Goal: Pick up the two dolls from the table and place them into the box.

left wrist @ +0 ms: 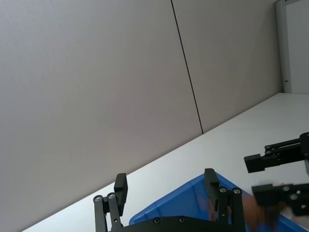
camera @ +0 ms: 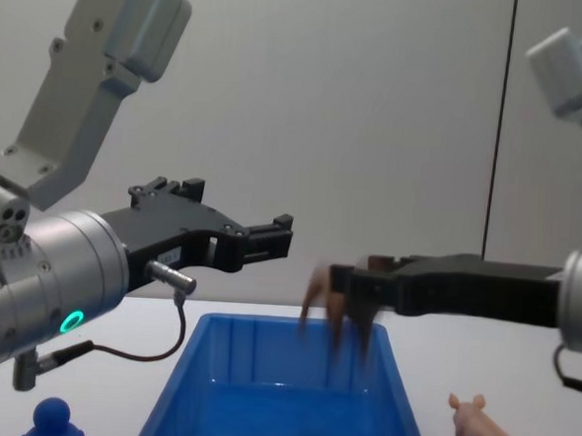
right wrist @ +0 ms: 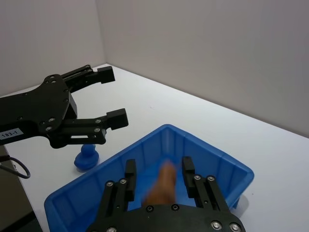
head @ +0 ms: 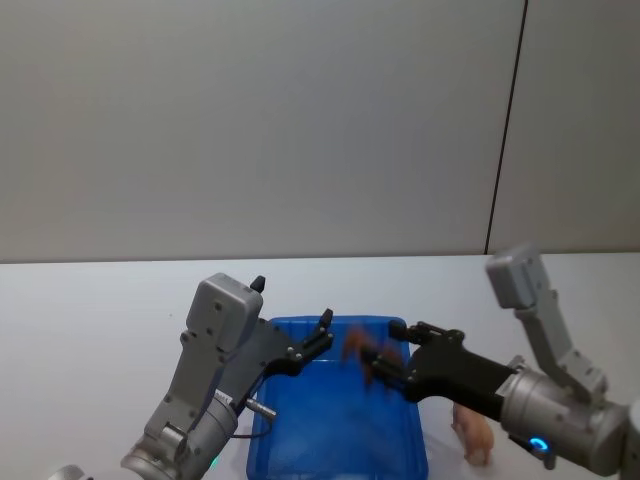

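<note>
Centrally, the box [head: 330, 435] is overhung by the left gripper [head: 292, 299], spread wide and empty, and the right gripper [right wrist: 159, 166], parted around the blurred, seemingly loose reddish-brown animal [right wrist: 161, 186]. Beside the box, the pink pig [head: 473, 432] is judged light, rigid, slick: best pinched across its flanks.

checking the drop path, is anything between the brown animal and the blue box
Nothing visible does. The brown animal at the right gripper is over the open box, its floor bare beneath. The left gripper, open, sits off to the left.
</note>
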